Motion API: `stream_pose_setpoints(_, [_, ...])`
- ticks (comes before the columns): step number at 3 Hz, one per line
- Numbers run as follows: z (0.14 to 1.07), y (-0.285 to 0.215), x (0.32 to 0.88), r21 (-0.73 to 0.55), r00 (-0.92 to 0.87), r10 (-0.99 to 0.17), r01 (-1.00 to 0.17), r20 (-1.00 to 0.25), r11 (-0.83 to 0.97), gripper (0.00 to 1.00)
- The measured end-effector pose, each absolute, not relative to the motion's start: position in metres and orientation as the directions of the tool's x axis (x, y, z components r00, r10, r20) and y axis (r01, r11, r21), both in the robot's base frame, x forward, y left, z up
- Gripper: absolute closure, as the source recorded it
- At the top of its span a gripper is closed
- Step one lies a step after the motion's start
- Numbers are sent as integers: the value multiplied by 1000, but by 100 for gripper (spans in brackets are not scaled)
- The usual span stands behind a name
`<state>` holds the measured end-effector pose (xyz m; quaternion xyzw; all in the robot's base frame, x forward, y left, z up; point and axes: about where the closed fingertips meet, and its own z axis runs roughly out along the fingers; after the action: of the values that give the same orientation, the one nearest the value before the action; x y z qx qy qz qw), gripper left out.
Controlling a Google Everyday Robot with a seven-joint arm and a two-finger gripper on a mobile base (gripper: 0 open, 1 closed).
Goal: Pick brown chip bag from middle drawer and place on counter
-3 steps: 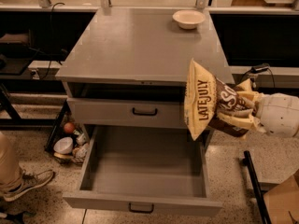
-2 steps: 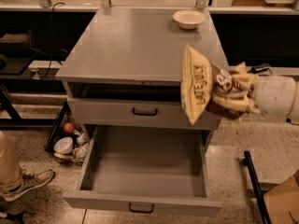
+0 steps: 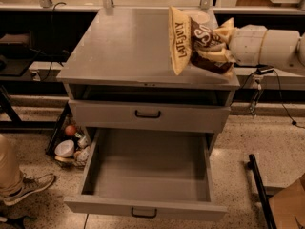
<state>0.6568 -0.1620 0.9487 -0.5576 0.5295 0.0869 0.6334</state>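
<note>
We have the brown chip bag (image 3: pixel 183 39) out of the middle drawer (image 3: pixel 143 208), which stands open and bare; our claw (image 3: pixel 218 46) is clamped on it, holding it on end over the right side of the surface (image 3: pixel 124 42). Left: set it down and let go

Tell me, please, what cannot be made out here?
All in the camera view:
Cream bowl: mostly hidden behind the brown chip bag.
Whether the bag rests on the counter: hidden under the bag and the gripper clamping it at the counter's right rear.
Person: cut off by the left edge.
</note>
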Motion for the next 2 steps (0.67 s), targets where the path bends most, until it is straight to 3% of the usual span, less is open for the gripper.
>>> stream_pose_setpoints(1, [947,-146,702,-615,393,-515,-689,-762,384,100])
stream_pose_setpoints(2, [938,-126,734,-592,358,-533,-717,-767,369,81])
